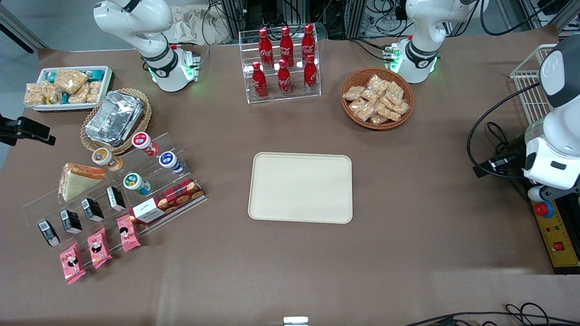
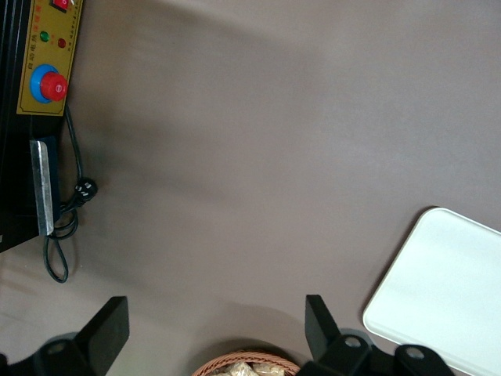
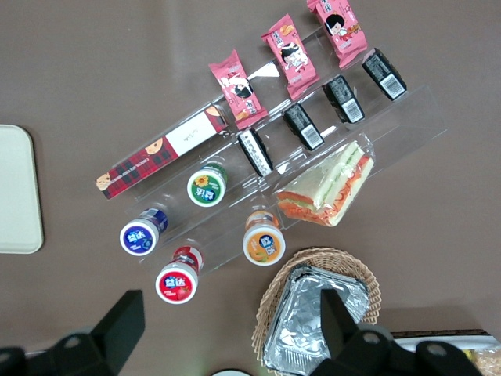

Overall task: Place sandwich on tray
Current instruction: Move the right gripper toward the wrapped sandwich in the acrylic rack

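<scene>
Cream-beige, the tray (image 1: 301,187) lies mid-table, nearer the front edge. Farther off, toward the working arm's end, the plastic-wrapped sandwich (image 1: 78,179) sits on a clear stepped stand (image 1: 54,201). High above it hangs the gripper (image 3: 227,333), fingers spread, holding nothing.

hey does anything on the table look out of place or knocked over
Nothing stands out. The sandwich sits on the clear stepped stand, the tray lies flat and bare, and the gripper is open above the foil containers' basket.
</scene>
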Robot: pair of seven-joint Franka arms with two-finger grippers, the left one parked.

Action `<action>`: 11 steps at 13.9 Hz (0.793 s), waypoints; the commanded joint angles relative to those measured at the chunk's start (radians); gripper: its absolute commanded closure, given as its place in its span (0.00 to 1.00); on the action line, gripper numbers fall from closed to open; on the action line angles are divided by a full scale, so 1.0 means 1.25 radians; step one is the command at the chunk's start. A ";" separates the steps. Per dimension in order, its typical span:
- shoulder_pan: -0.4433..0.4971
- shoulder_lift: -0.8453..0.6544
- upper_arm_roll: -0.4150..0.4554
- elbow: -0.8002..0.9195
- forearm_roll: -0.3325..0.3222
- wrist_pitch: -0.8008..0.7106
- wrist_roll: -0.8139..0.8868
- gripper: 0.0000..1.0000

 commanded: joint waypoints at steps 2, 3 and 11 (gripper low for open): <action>0.008 -0.007 0.002 0.004 0.010 0.001 0.004 0.00; 0.017 -0.011 0.002 0.004 0.009 -0.001 0.009 0.00; 0.016 -0.012 -0.001 0.002 0.010 -0.026 0.314 0.00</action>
